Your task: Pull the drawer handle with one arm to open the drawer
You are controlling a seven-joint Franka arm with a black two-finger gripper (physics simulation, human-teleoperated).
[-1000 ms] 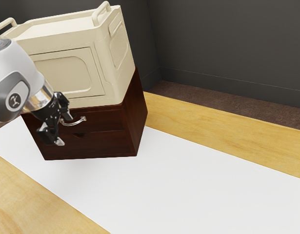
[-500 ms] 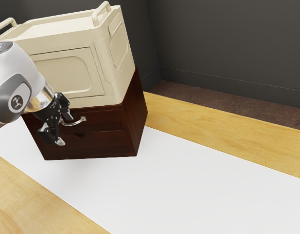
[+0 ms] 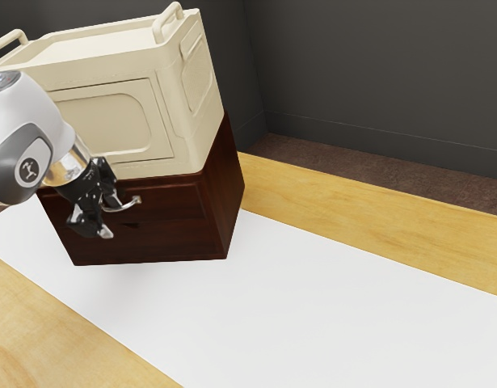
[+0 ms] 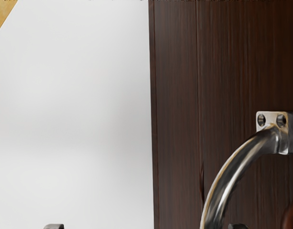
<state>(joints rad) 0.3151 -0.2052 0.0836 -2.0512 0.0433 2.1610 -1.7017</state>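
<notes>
At the exterior view's nine o'clock, the black gripper (image 3: pixel 110 217) stands jaws apart by the curved metal drawer handle (image 3: pixel 130 206)

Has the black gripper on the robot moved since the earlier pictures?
Yes, slightly: against the cream box, the gripper has shifted toward the exterior view's right, its fingers closer together but still apart.
</notes>
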